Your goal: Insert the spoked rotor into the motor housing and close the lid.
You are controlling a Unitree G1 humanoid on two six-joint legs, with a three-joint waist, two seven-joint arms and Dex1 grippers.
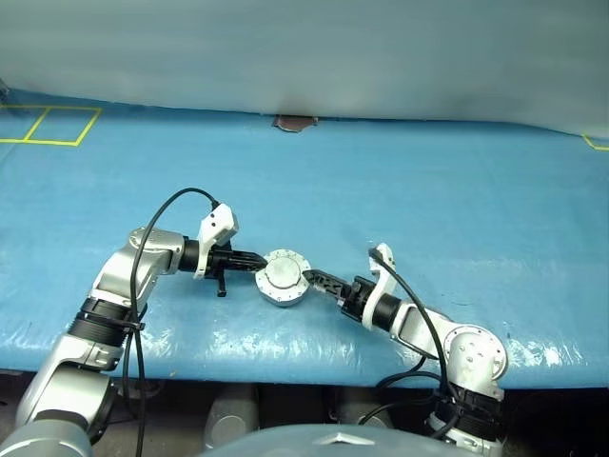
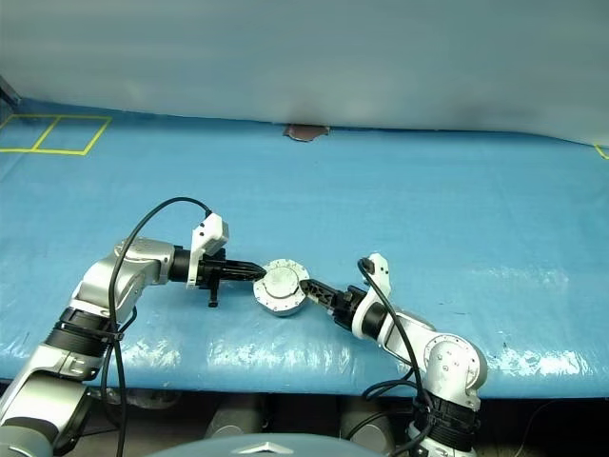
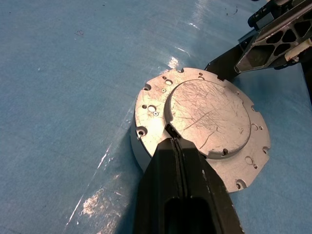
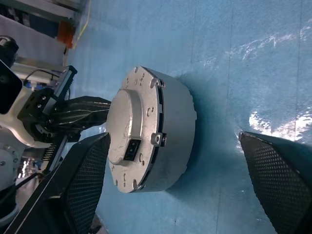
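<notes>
The lid (image 3: 209, 117) lies shut on the housing (image 4: 173, 136), plain grey face up with its raised centre scratched, and the pair sits on the blue bench (image 1: 428, 190) between the two arms. A thin dark gap runs round the seam in the right wrist view, so the lid may not be fully seated; a push off-centre could tip it or slide the whole unit along the slick cover. The left tool (image 3: 176, 141) is pinched shut, its tips resting on the lid at the edge of the raised centre. The right tool (image 4: 175, 183) stands wide, one finger at the lid's face, the other well off on the housing's far side; closing askew could knock the unit sideways. The rotor is presumably inside, hidden by the lid.
</notes>
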